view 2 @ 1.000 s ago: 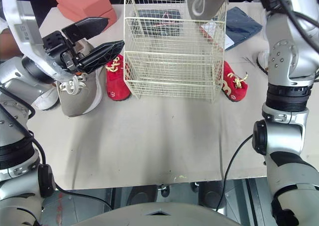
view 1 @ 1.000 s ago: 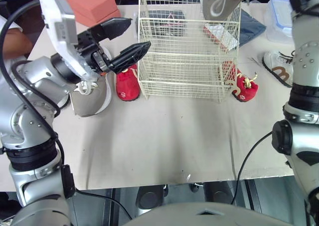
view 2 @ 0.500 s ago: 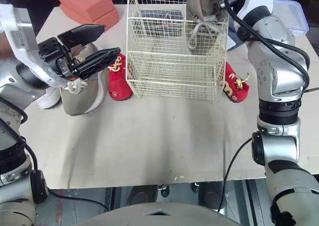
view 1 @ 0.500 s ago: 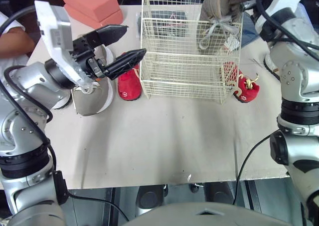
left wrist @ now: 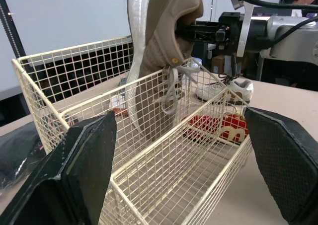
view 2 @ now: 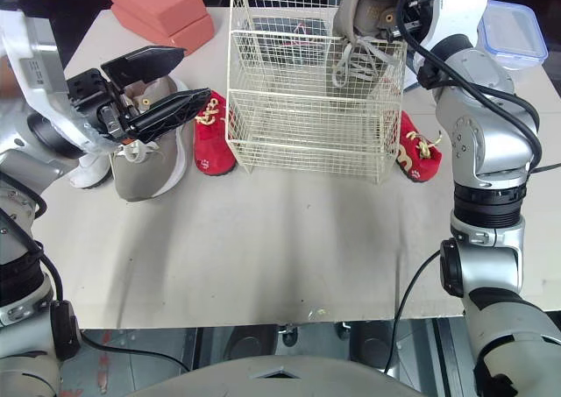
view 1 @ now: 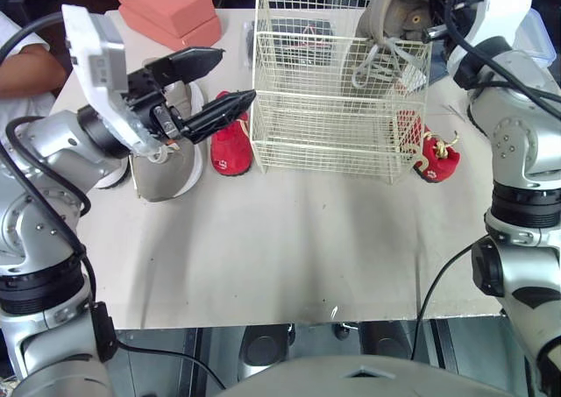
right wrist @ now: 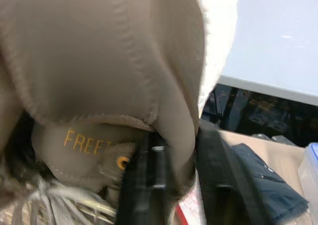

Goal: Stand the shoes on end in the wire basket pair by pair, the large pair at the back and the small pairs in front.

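The cream wire basket (view 1: 337,108) stands on the table. My right gripper (right wrist: 181,185) is shut on the heel collar of a large beige shoe (view 1: 399,3), with one finger inside and one outside. The shoe hangs toe-down in the basket's back right part (left wrist: 154,61), its laces dangling. My left gripper (view 1: 210,86) is open, left of the basket. It hovers above the second beige shoe (view 1: 162,156) and a small red shoe (view 1: 230,145). Another small red shoe (view 1: 436,154) lies against the basket's right side.
Two salmon boxes (view 1: 166,11) lie at the back left. A lidded plastic box (view 2: 508,29) sits at the back right, and a white sneaker (left wrist: 226,88) lies right of the basket. A person's arm (view 1: 26,64) rests at the far left. Another white shoe (view 2: 88,171) lies under my left arm.
My right gripper has lowered the beige shoe from above the basket down into its back right part. The left gripper has stayed open in about the same place.
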`<state>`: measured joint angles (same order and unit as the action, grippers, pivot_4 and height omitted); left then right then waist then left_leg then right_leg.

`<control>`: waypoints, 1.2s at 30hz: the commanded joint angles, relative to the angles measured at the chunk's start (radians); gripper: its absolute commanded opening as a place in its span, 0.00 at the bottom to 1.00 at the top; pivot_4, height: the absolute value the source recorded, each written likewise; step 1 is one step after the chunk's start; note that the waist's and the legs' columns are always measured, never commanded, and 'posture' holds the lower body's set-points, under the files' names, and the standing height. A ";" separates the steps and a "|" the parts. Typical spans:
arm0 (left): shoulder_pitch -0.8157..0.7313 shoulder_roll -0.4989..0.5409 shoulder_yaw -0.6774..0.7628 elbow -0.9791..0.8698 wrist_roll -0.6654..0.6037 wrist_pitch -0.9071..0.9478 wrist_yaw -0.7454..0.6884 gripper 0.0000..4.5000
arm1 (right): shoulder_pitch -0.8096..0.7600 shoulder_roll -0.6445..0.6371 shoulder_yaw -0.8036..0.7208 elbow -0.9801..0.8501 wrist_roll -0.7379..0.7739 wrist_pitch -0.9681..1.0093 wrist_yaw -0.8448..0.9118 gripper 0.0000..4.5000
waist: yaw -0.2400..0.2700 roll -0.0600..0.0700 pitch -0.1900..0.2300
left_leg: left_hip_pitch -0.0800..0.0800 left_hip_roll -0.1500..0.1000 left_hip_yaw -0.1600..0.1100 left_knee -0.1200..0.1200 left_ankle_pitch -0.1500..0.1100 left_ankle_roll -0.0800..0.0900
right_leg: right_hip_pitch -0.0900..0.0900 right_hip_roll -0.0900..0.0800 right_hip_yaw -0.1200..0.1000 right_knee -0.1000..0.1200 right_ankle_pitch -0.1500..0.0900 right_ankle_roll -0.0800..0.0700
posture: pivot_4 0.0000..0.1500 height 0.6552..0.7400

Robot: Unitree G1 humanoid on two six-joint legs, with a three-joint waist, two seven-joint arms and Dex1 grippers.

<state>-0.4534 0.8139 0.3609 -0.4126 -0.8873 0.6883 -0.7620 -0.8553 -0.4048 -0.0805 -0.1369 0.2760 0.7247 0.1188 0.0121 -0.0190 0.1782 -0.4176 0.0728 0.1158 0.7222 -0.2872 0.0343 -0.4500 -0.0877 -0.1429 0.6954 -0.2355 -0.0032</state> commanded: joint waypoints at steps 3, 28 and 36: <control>0.000 0.016 0.014 0.000 0.014 -0.032 -0.021 1.00 | -0.009 -0.022 -0.018 -0.005 -0.037 -0.076 0.027 0.76 | -0.004 0.000 0.000 | 0.000 0.000 0.000 0.000 0.000 0.000 | 0.000 0.000 0.000 0.000 0.000 0.000 | 1.00 0.36; 0.050 -0.013 0.122 0.147 0.054 -0.121 0.010 1.00 | 0.174 -0.221 -0.262 -0.317 0.440 0.084 0.419 0.99 | -0.003 0.001 0.001 | 0.001 0.000 0.000 -0.001 0.000 0.000 | -0.001 0.001 0.000 0.000 0.000 0.000 | 1.00 0.36; 0.089 -0.009 0.153 0.380 0.184 -0.230 0.028 1.00 | 0.422 -0.116 -0.153 -0.505 0.527 -0.038 0.505 0.99 | 0.000 0.001 0.001 | 0.001 0.001 0.000 -0.002 0.000 0.000 | 0.000 0.001 0.000 0.000 0.000 0.000 | 1.00 0.36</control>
<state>-0.3649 0.7917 0.4745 -0.0580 -0.7293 0.4974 -0.7375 -0.4374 -0.5242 -0.2382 -0.5960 0.8108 0.7451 0.6080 0.0124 -0.0185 0.1789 -0.4166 0.0734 0.1152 0.7204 -0.2873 0.0344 -0.4502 -0.0872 -0.1431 0.6948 -0.2362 -0.0022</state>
